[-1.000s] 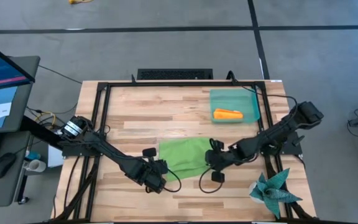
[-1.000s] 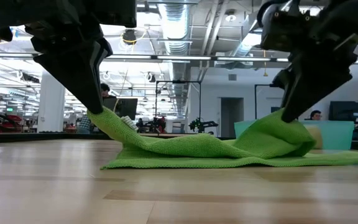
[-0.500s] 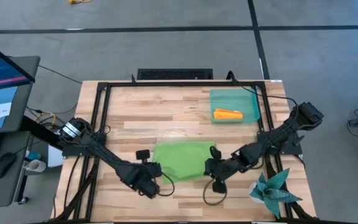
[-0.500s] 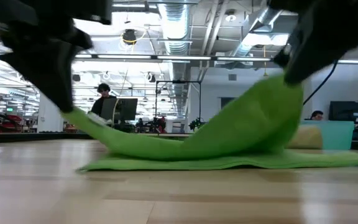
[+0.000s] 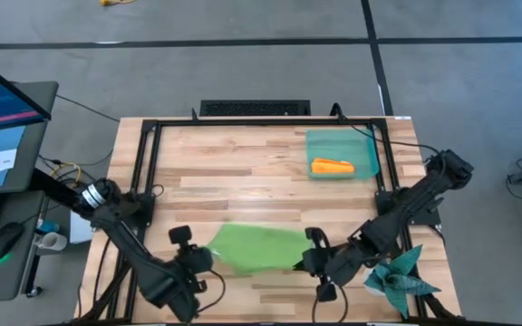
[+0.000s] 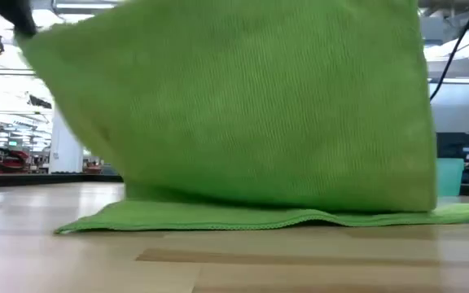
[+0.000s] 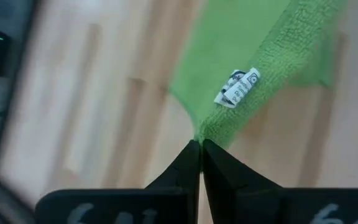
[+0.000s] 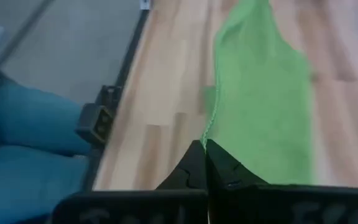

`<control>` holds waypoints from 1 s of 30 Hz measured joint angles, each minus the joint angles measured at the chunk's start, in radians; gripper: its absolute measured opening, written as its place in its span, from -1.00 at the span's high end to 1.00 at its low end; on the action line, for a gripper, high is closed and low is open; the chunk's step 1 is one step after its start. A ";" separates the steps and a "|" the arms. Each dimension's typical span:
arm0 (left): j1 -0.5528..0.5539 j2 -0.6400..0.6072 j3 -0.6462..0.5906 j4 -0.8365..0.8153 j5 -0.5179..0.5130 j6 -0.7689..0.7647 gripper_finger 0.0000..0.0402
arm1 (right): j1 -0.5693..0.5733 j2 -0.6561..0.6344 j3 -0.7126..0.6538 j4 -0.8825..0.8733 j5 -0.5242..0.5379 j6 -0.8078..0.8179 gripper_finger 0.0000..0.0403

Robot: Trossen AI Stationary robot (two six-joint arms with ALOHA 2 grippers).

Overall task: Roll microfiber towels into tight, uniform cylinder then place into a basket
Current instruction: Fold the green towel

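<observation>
Lime green towel (image 5: 254, 246) now at lower centre of the high view, pulled toward the counter's (image 5: 243, 163) near edge. Half a second ago lay a little higher in frame, flatter and squarer; a second ago higher again, with both near corners only just raised.

Left pincer (image 5: 195, 263) at lower left of the high view, clamped tight on the towel's near-left corner; left wrist view shows fingertips (image 7: 199, 157) pinched on the hem, white care label (image 7: 237, 87) just beyond. Right pincer (image 5: 314, 260) at lower centre-right, likewise closed flat on the near-right corner; right wrist view shows the hem running straight into the closed tips (image 8: 202, 155). Right jaws partly apart a second ago, now fully closed.

Low view: lifted green sheet (image 6: 243, 106) fills most of the frame, hanging as a curtain, with a flat far strip on the wood. Earlier the same view showed only a low sagging fold between the arms.

Reading: near edge lifted and drawn forward, probably straightening or folding ahead of rolling. No cylinder formed yet for this towel.

Orange towel (image 5: 332, 167) already rolled, lying inside the teal basket (image 5: 366, 145) at upper right. Dark teal star-shaped potted plant at lower right, clear of the work.
</observation>
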 joint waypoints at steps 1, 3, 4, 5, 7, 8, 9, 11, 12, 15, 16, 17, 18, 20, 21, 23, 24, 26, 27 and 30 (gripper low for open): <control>-0.007 0.000 0.022 -0.046 -0.028 -0.028 0.98 | -0.003 0.000 0.026 -0.043 0.022 -0.008 0.99; -0.012 0.000 0.068 -0.122 -0.073 -0.064 0.98 | -0.011 0.000 0.076 -0.132 0.067 -0.013 0.99; -0.011 -0.001 0.086 -0.130 -0.089 -0.069 0.98 | -0.016 0.000 0.100 -0.181 0.094 -0.014 0.99; -0.010 -0.001 0.104 -0.126 -0.100 -0.056 0.98 | -0.021 0.000 0.124 -0.228 0.120 -0.014 0.99; -0.006 -0.002 0.143 -0.126 -0.108 -0.002 0.98 | -0.030 0.000 0.168 -0.290 0.161 -0.014 0.99; -0.005 -0.002 0.167 -0.126 -0.111 0.012 0.98 | -0.034 0.000 0.190 -0.309 0.167 -0.014 0.99; -0.005 -0.003 0.187 -0.123 -0.116 0.021 0.98 | -0.035 0.000 0.209 -0.325 0.167 -0.017 0.99; -0.007 -0.003 0.221 -0.126 -0.119 0.047 0.98 | -0.029 0.001 0.250 -0.341 0.164 -0.038 0.99; -0.009 -0.002 0.238 -0.125 -0.119 0.060 0.98 | -0.024 0.001 0.270 -0.347 0.164 -0.052 0.99; -0.009 -0.002 0.292 -0.125 -0.134 0.102 0.98 | -0.013 0.001 0.320 -0.359 0.164 -0.084 0.99; -0.009 -0.002 0.309 -0.125 -0.136 0.120 0.98 | -0.008 0.000 0.335 -0.368 0.163 -0.089 0.99; -0.009 -0.002 0.326 -0.126 -0.140 0.139 0.98 | -0.005 0.000 0.348 -0.371 0.163 -0.091 0.99; -0.009 -0.002 0.347 -0.126 -0.141 0.157 0.98 | -0.003 0.001 0.363 -0.372 0.161 -0.091 0.99; -0.009 -0.002 0.395 -0.125 -0.143 0.185 0.98 | 0.000 0.001 0.395 -0.374 0.158 -0.091 0.99; -0.008 -0.002 0.419 -0.125 -0.144 0.194 0.98 | 0.004 0.001 0.411 -0.373 0.152 -0.091 0.99; -0.009 -0.002 0.470 -0.125 -0.143 0.202 0.98 | 0.017 0.001 0.440 -0.374 0.135 -0.091 0.99; -0.011 -0.002 0.496 -0.125 -0.143 0.202 0.98 | 0.026 0.002 0.456 -0.375 0.134 -0.091 0.99; -0.017 -0.002 0.552 -0.125 -0.141 0.202 0.98 | 0.047 0.002 0.488 -0.372 0.130 -0.090 0.99; -0.019 -0.002 0.581 -0.125 -0.135 0.202 0.98 | 0.057 0.002 0.505 -0.370 0.130 -0.090 0.99; -0.029 -0.002 0.661 -0.124 -0.110 0.167 0.98 | 0.093 0.001 0.547 -0.363 0.131 -0.075 0.99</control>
